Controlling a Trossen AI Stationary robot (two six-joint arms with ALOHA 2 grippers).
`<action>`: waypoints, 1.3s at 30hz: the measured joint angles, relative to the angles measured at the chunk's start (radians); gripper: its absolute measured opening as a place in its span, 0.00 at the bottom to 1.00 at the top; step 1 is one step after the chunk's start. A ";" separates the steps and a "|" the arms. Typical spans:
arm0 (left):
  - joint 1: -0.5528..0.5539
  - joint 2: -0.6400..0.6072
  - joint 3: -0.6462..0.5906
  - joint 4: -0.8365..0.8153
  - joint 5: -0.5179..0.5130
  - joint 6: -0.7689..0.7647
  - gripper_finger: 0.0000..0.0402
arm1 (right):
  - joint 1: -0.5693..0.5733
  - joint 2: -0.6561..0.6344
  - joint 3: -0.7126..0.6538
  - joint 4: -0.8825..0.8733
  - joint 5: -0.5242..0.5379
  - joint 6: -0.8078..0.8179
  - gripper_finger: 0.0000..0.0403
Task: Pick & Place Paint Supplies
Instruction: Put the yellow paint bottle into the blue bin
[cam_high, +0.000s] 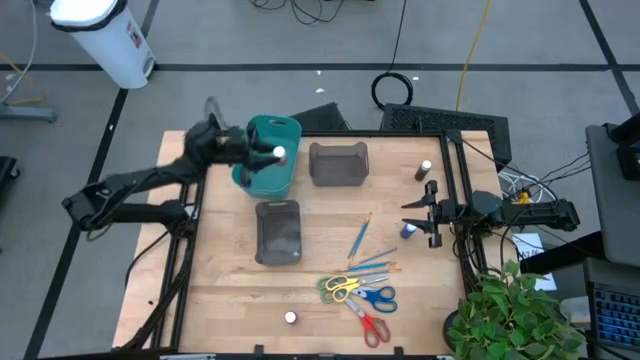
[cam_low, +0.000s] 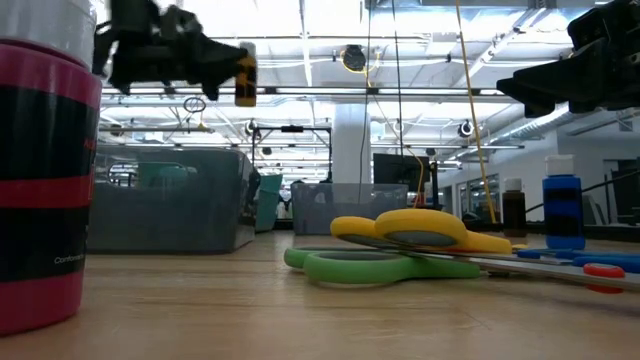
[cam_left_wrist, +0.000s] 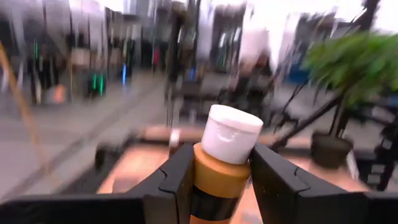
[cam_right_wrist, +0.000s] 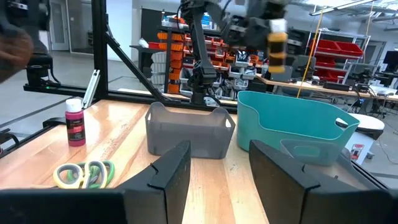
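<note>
My left gripper (cam_high: 272, 153) hovers over the teal bin (cam_high: 262, 172), shut on an ochre-brown paint bottle (cam_left_wrist: 219, 175) with a white cap (cam_high: 280, 153). My right gripper (cam_high: 412, 213) waits open near the table's right edge, between a brown bottle (cam_high: 424, 170) and a blue bottle (cam_high: 408, 231). A pink bottle (cam_high: 290, 318) stands upright near the near edge. Green-yellow (cam_high: 338, 288), blue (cam_high: 376, 298) and red (cam_high: 371, 327) scissors lie flat beside it. Thin blue and orange brushes (cam_high: 361, 238) lie on the wood beyond the scissors. My left gripper pinches the ochre bottle between its two fingers (cam_left_wrist: 177, 180), on the bottle's body just below the white cap (cam_left_wrist: 231, 134). The fingers reach in roughly level from the table's left side. The bottle stands upright in the hold (cam_low: 246, 75), lifted clear above the teal bin.
Two grey bins sit by the teal one: one (cam_high: 338, 163) to its right, another (cam_high: 278, 232) nearer the table's middle. A potted plant (cam_high: 510, 315) stands past the near right corner. Bare wood (cam_high: 230, 300) shows at the near left.
</note>
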 joint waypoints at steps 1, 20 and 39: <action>-0.007 0.000 -0.049 0.130 -0.005 -0.036 0.32 | 0.000 0.000 0.000 0.000 0.000 0.000 0.39; -0.142 0.004 -0.176 0.489 -0.036 -0.163 0.32 | -0.003 0.001 0.000 0.227 0.032 -0.268 0.39; -0.296 0.004 -0.175 0.488 -0.128 -0.145 0.32 | 0.058 0.213 -0.001 0.664 -0.419 0.157 0.39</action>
